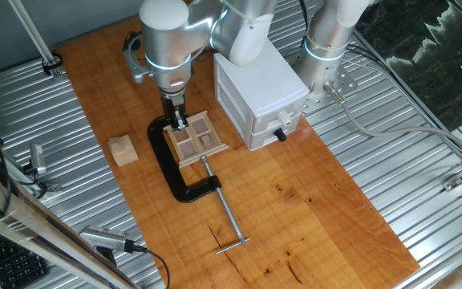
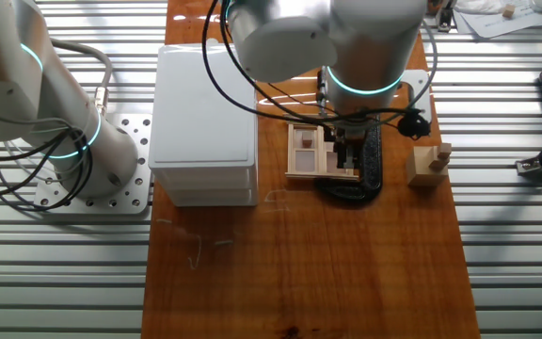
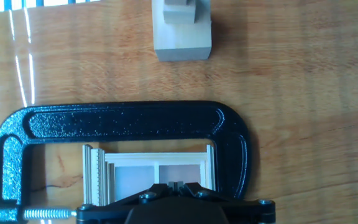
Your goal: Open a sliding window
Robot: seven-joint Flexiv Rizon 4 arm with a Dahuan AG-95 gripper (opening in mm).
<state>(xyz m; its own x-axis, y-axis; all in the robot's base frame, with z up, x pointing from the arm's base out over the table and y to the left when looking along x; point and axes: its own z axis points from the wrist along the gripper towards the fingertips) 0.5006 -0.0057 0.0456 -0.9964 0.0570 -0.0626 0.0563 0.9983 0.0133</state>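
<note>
- Table: orange-brown wood top, set on ribbed metal decking.
- My arm: comes down from the top of the board, wrist vertical over the window.
- White box: black knob on its front face, standing just beside the window on the side away from the cube.
- C-clamp: black, lying flat; its bow wraps around the window, and the long screw with its T-handle runs out toward the near end of the board.
- Sliding window: light-wood frame, darker panes, sitting flat inside the clamp's jaws (grooved rail visible along one edge in the hand view).
- My gripper: fingertips down on the window's upper face, close together; whether they pinch anything I cannot tell, since the hand view shows only the finger bases.
- Wooden cube: small, with a smaller wooden piece on top, alone on the board past the clamp's bow, apart from it.
</note>
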